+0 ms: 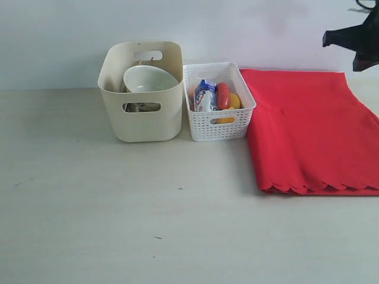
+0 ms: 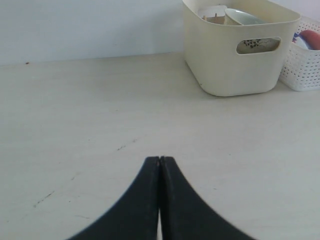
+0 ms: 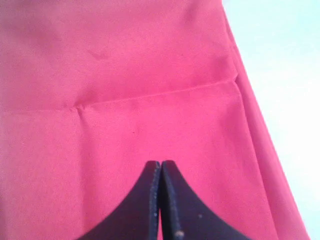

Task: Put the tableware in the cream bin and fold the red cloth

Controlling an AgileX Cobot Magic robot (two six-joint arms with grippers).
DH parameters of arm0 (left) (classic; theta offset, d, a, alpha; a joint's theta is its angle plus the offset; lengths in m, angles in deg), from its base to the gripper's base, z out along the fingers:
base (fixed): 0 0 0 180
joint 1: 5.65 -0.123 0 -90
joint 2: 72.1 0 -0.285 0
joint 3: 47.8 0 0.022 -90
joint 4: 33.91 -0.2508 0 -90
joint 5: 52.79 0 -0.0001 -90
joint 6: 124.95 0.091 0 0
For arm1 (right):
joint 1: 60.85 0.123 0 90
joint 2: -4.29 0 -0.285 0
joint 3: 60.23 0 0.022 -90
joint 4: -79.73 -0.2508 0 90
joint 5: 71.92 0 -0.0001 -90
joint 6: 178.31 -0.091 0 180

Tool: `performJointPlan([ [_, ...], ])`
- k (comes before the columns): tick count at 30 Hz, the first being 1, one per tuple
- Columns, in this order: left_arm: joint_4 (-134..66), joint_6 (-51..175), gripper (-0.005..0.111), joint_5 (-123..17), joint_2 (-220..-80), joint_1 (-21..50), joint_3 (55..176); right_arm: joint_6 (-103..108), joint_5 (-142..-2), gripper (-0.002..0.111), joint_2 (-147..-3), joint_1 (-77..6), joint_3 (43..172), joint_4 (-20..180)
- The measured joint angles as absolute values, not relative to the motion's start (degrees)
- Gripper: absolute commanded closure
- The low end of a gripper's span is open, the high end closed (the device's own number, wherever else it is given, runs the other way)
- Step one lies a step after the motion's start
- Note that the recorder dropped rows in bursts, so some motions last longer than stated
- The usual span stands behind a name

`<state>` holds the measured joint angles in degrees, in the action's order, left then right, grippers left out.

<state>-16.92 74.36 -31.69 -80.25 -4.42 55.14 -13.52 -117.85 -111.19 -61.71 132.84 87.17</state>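
Observation:
The cream bin (image 1: 142, 112) stands at the back of the table and holds a tilted white bowl (image 1: 148, 78); other tableware shows only dimly through its handle hole. From the left wrist view the cream bin (image 2: 235, 55) is ahead, well beyond my left gripper (image 2: 160, 159), which is shut with nothing in it above bare table. The red cloth (image 1: 308, 127) lies folded at the right, its scalloped edge toward the front. My right gripper (image 3: 161, 163) is shut and empty, hovering over the red cloth (image 3: 125, 100). In the exterior view only a dark part of the right arm (image 1: 358, 38) shows, at the top right corner.
A white lattice basket (image 1: 218, 103) with a milk carton, sausage and yellow food stands between the bin and the cloth. The pale table (image 1: 118, 213) spreads wide in front. A plain wall runs behind.

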Motion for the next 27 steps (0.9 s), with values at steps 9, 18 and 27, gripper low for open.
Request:
performJointPlan([
  [9,-16.9,74.4,0.107,-31.7,-80.2,-4.4,55.1,-12.1,-117.5,0.108,-89.5,-61.7,121.2,87.2],
  [18,-16.9,74.4,0.107,-31.7,-80.2,-4.4,55.1,-9.9,-117.5,0.108,-69.5,-61.7,112.8,87.2],
  [27,-16.9,74.4,0.107,-31.7,-80.2,-4.4,55.1,-0.8,-113.7,0.108,-47.5,-61.7,98.1,75.9],
])
